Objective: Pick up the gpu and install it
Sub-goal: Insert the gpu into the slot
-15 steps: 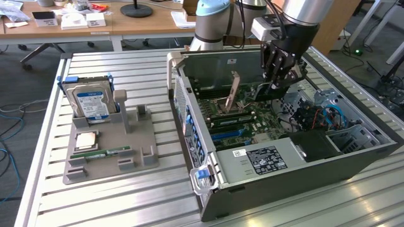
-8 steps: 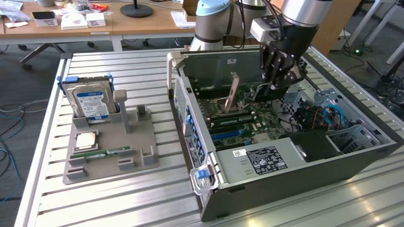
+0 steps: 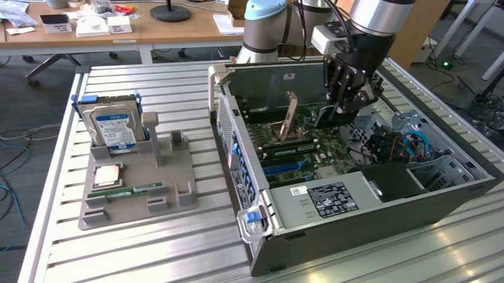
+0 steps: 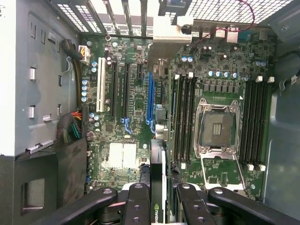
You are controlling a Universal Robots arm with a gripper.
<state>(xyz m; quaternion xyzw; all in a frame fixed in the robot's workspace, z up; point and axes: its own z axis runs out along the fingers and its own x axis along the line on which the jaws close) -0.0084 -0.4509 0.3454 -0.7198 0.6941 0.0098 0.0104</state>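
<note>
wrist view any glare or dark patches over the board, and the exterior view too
wrist view: the rear vents blow out white with backlight, the motherboard is evenly lit, the gpu edge sits dark; exterior view: daylight sheen on the table slats, the case interior in shade.

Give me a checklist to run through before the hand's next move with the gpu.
1. Grip: gpu held edge-on in the hand: ok.
2. Target: blue slot is empty: ok.
3. Alignment: the gpu runs roughly along the blue slot in the wrist view: ok.
4. Seating: the gpu hangs above the board, not in the slot: not ok.
5. Gpu's far end against the rear openings: cannot tell.
6. Access: case is open, with the hand inside: ok.
</note>
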